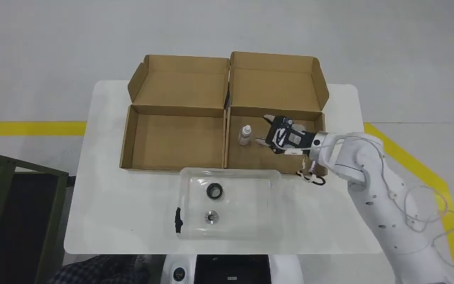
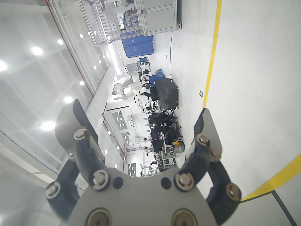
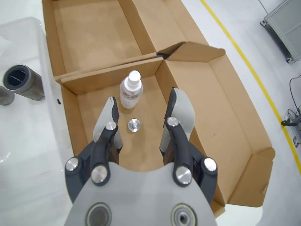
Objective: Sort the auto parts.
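From above, the right gripper hangs over the right cardboard box beside a bottle; a black ring and a metal part lie in the clear tray. Left wrist view: the left gripper is spread, holding nothing. Right wrist view — fingers apart, empty — a metal disc lies on the box floor, seen between them.
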You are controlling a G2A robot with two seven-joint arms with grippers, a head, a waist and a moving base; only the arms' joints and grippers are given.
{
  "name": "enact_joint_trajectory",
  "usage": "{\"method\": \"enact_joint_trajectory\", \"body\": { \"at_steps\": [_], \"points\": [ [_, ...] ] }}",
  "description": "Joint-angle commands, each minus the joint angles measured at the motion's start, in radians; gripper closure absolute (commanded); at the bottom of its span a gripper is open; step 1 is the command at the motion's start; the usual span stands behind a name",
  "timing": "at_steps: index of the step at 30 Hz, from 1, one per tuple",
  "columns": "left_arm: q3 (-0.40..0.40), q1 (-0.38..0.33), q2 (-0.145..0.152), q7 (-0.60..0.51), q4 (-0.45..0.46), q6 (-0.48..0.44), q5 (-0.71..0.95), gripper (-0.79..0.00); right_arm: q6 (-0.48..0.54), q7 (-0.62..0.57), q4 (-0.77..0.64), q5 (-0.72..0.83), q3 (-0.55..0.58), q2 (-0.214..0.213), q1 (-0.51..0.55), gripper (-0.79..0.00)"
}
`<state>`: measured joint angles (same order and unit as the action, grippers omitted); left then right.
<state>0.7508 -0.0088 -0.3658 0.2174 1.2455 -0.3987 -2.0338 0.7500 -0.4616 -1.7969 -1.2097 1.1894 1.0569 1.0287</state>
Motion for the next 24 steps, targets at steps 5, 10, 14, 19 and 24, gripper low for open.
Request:
{"method": "enact_joint_trajectory", "body": {
  "at_steps": [5,10,14,19,24],
  "points": [
    [0.0,0.0,0.0,0.0,0.0,0.0,0.0,-0.785,0.006,0.025,-0.172,0.013,0.02,-0.011,0.113,-0.468],
    [0.0,0.0,0.0,0.0,0.0,0.0,0.0,-0.785,-0.01,0.068,-0.281,0.002,-0.007,-0.013,0.203,-0.468],
    [0.0,0.0,0.0,0.0,0.0,0.0,0.0,-0.785,-0.022,0.095,-0.308,-0.028,-0.06,-0.01,0.246,-0.48],
    [0.0,0.0,0.0,0.0,0.0,0.0,0.0,-0.785,-0.029,0.108,-0.279,-0.085,-0.15,-0.001,0.254,-0.468],
    [0.0,0.0,0.0,0.0,0.0,0.0,0.0,-0.785,-0.04,0.114,-0.223,-0.137,-0.217,0.01,0.232,-0.489]
  ]
}}
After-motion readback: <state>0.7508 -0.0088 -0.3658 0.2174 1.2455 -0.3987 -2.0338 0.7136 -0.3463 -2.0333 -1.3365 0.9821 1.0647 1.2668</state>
